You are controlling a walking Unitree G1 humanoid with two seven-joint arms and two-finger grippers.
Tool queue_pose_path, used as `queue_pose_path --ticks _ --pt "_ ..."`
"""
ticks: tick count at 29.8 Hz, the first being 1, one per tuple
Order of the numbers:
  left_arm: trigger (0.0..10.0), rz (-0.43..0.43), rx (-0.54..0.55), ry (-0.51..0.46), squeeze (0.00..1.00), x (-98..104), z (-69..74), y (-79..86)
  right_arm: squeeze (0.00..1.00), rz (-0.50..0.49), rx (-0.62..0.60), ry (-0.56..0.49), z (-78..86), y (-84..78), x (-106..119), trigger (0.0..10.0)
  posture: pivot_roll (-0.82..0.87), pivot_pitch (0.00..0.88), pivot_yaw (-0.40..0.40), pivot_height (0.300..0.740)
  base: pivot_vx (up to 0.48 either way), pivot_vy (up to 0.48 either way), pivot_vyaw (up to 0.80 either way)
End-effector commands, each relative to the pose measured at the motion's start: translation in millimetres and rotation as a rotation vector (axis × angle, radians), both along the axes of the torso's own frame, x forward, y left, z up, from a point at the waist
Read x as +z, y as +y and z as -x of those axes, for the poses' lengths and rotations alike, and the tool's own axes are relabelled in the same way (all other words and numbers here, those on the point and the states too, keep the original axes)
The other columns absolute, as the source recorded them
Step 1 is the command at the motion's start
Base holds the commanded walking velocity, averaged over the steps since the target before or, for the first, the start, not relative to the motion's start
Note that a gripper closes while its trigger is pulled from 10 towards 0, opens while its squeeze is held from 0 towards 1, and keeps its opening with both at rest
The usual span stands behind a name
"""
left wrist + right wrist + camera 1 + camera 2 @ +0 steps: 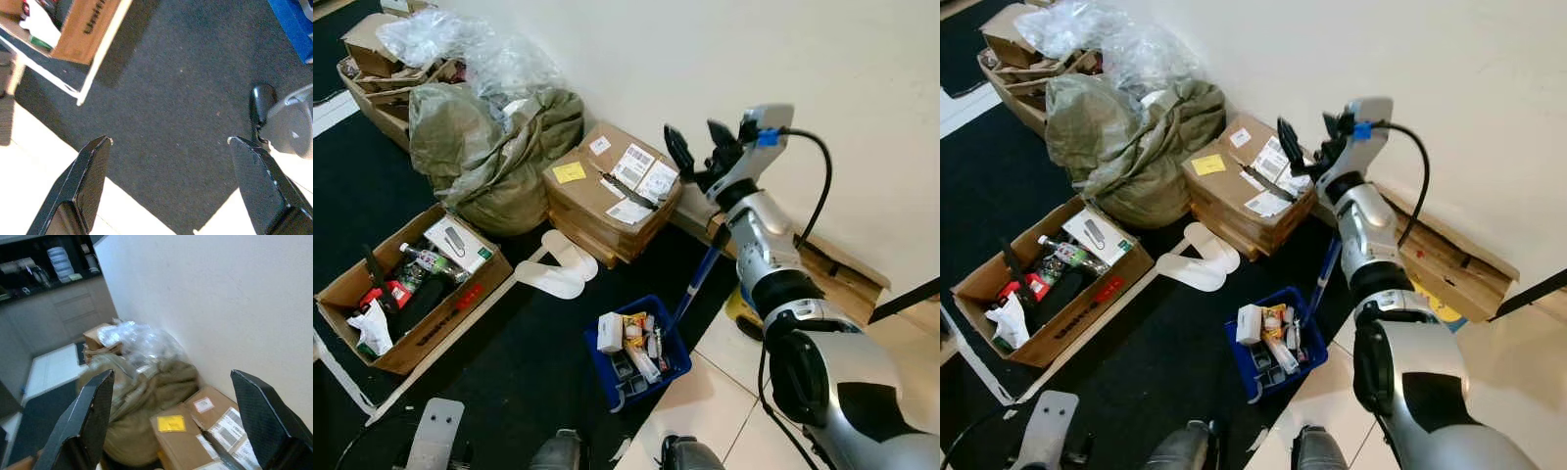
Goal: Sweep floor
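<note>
A blue stick handle (698, 281) leans up toward the wall behind a blue crate, with something yellow (740, 305) at its foot; I cannot tell what tool it belongs to. My right gripper (700, 145) is raised above and beyond the handle, near the white wall, open with nothing between its fingers. In the right wrist view its fingers (88, 421) frame the sack and parcels by the wall. My left gripper (168, 142) hangs low and open over the dark carpet (171, 88) where it meets white tile.
The blue crate (597, 367) of small items sits at the carpet's edge. Stacked parcels (607, 191), an olive sack (489, 147), an open box of bottles (411, 294) and white slippers (558, 266) crowd the wall side. Flat cardboard (832, 274) leans on the wall. White tile (705, 411) lies on the right.
</note>
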State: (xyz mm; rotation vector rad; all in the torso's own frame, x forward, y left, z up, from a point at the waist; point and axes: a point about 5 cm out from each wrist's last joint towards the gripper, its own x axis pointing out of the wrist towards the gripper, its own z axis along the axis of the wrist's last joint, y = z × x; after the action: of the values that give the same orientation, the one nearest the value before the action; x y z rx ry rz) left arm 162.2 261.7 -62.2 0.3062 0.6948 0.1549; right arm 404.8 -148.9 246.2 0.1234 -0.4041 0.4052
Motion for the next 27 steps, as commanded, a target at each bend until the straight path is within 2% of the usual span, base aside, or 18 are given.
queue_pose_path --ticks 1,6,8,12,13,15,16,17,18,20,27 --pt "10.0 0.014 0.008 0.064 0.00 -9 15.4 -1.7 0.00 0.065 -0.051 0.020 0.1 -3.9 -8 10.0 0.14 0.285 0.013 0.740 0.000 0.000 0.00" --pt "10.0 0.009 0.004 0.051 0.00 -7 11.1 -1.7 0.00 0.112 -0.099 0.056 -1.1 -7.6 -14 10.0 0.14 0.285 0.010 0.740 0.000 0.000 0.00" --pt "10.0 -0.014 0.006 0.013 0.00 -2 2.4 0.2 0.00 0.160 -0.133 0.124 -1.4 -8.5 -28 10.0 0.13 0.295 -0.002 0.740 0.000 0.000 0.00" --pt "10.0 -0.031 0.010 -0.014 0.00 2 -3.3 2.4 0.00 0.188 -0.148 0.149 -1.0 -8.4 -34 10.0 0.13 0.298 -0.005 0.740 0.000 0.000 0.00" --pt "10.0 -0.050 0.013 -0.047 0.00 8 -10.6 5.4 0.00 0.205 -0.159 0.163 -0.6 -7.9 -39 10.0 0.14 0.302 -0.007 0.740 0.000 0.000 0.00" --pt "10.0 -0.050 0.013 -0.047 0.00 8 -10.6 5.4 0.00 0.205 -0.159 0.163 -0.6 -7.9 -39 10.0 0.14 0.302 -0.007 0.740 0.000 0.000 0.00" --pt "10.0 -0.069 0.017 -0.080 0.00 14 -18.5 9.1 0.00 0.213 -0.172 0.165 -0.3 -8.9 -40 10.0 0.14 0.308 -0.015 0.740 0.000 0.000 0.00" --pt "10.0 -0.069 0.017 -0.080 0.00 14 -18.5 9.1 0.00 0.213 -0.172 0.165 -0.3 -8.9 -40 10.0 0.14 0.308 -0.015 0.740 0.000 0.000 0.00" --pt "10.0 -0.083 0.017 -0.107 0.00 19 -25.4 12.0 0.00 0.229 -0.197 0.159 -0.4 -12.1 -39 10.0 0.13 0.311 -0.018 0.740 0.000 0.000 0.00" --pt "10.0 -0.089 0.017 -0.125 0.00 23 -30.5 13.6 0.00 0.246 -0.228 0.150 -0.6 -16.7 -37 10.0 0.13 0.313 -0.023 0.740 0.000 0.000 0.00" --pt "10.0 -0.089 0.014 -0.137 0.00 24 -34.2 11.9 0.00 0.271 -0.288 0.135 -0.8 -27.0 -33 10.0 0.12 0.310 -0.030 0.740 0.000 0.000 0.00"
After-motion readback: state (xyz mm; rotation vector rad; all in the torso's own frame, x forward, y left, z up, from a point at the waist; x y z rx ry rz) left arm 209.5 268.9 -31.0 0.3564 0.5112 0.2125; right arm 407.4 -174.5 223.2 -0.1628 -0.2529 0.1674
